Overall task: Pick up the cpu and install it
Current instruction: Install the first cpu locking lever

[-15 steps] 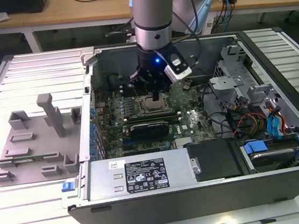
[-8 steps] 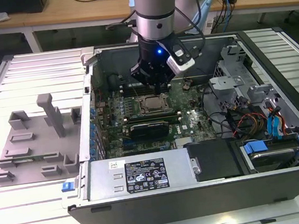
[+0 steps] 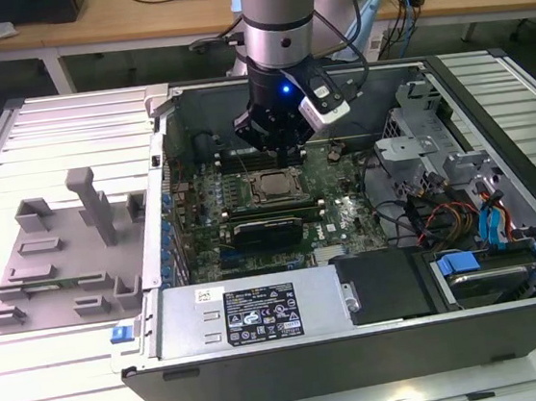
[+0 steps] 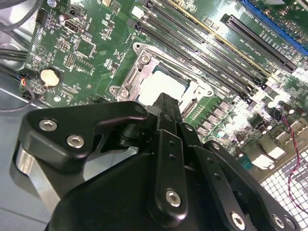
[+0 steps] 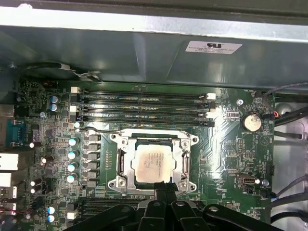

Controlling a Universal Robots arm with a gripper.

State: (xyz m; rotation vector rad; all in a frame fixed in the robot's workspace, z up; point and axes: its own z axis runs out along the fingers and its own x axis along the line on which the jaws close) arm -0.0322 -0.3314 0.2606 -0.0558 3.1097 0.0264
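Observation:
The cpu (image 5: 153, 162) is a flat silver square lying in the metal socket frame (image 5: 117, 144) on the green motherboard inside the open computer case. It also shows in the exterior view as the cpu (image 3: 271, 187) and in the second wrist view as the cpu (image 4: 161, 85). My gripper (image 3: 279, 154) hangs just above the socket's edge, a little off the chip's centre. Its black fingers (image 5: 166, 188) are pressed together with nothing between them. In the second wrist view the gripper (image 4: 166, 103) covers part of the chip's near side.
Memory slots (image 5: 144, 108) run beside the socket. A case wall (image 3: 165, 188), a power supply (image 3: 257, 313), a drive cage (image 3: 417, 145) and cables (image 3: 444, 214) ring the motherboard. A grey plastic tray (image 3: 62, 258) with upright blocks sits at the exterior view's left.

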